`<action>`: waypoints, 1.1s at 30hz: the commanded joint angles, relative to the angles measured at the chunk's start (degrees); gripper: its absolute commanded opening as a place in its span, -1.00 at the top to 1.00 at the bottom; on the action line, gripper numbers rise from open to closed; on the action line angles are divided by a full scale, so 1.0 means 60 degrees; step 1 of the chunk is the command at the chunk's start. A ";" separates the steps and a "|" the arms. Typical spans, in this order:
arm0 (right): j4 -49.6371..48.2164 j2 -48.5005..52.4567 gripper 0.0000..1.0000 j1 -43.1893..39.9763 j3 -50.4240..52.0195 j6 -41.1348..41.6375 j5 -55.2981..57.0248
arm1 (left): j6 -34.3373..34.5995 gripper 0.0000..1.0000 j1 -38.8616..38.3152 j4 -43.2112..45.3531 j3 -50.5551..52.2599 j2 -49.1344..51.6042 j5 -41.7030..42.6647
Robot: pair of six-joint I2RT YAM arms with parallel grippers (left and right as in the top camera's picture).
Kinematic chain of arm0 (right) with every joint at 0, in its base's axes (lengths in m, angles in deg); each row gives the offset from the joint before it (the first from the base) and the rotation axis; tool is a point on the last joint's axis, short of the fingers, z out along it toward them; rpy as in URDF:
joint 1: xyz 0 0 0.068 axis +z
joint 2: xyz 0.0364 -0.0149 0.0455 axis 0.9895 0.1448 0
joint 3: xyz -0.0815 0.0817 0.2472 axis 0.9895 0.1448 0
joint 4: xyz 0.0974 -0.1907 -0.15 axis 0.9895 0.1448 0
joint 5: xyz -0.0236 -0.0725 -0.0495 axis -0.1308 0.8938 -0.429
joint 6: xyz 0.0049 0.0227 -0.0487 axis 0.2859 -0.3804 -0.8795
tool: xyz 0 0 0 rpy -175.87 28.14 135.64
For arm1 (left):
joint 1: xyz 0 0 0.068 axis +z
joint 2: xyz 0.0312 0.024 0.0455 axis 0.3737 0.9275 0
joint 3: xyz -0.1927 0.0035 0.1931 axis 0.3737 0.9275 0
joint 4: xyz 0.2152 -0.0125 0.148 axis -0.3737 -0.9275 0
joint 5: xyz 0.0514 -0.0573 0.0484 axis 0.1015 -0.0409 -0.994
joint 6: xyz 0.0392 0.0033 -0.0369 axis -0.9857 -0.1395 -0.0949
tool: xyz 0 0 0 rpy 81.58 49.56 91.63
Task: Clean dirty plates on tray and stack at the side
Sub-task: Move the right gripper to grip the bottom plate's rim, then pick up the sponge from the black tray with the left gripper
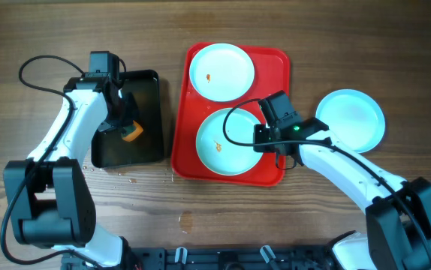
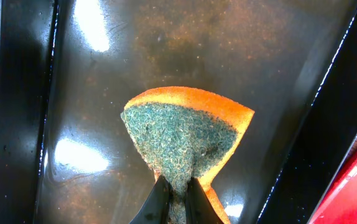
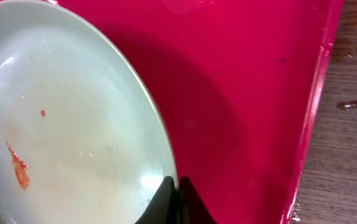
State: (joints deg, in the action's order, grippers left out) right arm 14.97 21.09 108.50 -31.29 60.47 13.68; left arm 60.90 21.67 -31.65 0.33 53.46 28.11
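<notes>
1. The red tray (image 1: 275, 61) lies mid-table with two plates on it.
2. The far plate (image 1: 221, 71) fills the tray's 12 o'clock end and has a small orange spot towards 9 o'clock of its centre.
3. The near plate (image 1: 227, 146) sits at the 6 o'clock end and has an orange smear (image 3: 18, 169) inside it.
4. The third plate (image 1: 351, 118) rests on the table (image 1: 351, 30) at 3 o'clock of the tray, off it, and looks unmarked.
5. The right claw (image 3: 177, 186) is closed, pinching the near plate's rim at about 3 o'clock.
6. A black tray (image 1: 146, 84) with a wet film lies just beside the red tray at 9 o'clock.
7. The left claw (image 2: 177, 186) is closed on a sponge (image 2: 185, 134), green scrub face up and orange underneath, folded by the pinch, over the black tray's 6 o'clock half.
</notes>
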 commanded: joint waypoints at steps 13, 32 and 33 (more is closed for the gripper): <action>-0.0280 0.1311 0.90 0.0015 0.0062 0.0721 0.0841 | -0.0157 0.92 -0.0058 0.0058 0.0044 -0.0175 0.0149; -0.0448 0.1752 0.91 0.0015 0.0058 0.0721 0.0845 | -0.0160 0.81 -0.0233 0.1253 0.0696 0.0011 0.0146; -0.0444 0.1752 0.91 0.0015 0.0058 0.0714 0.0845 | -0.0160 0.86 -0.0270 0.1614 0.0947 0.0026 0.0146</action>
State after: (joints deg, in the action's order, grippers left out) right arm 11.14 28.59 108.52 -31.97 64.98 17.66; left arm 60.64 21.06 -26.12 1.86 53.46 28.29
